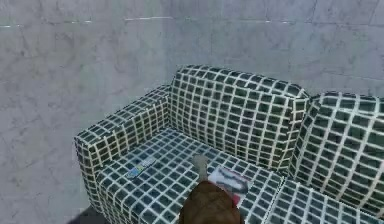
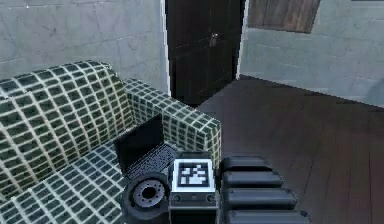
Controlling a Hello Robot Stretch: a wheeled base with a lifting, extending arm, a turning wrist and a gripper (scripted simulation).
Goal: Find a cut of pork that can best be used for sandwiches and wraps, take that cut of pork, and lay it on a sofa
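Showing against the checked sofa (image 1: 240, 110) is a brown, pale-tipped lump (image 1: 210, 205).

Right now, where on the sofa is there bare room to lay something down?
Free: the sofa seat between the slim remote-like item and the backrest; also the right seat cushion. Crowded: near the flat book and brown lump; in the arm side view, the laptop beside the armrest.
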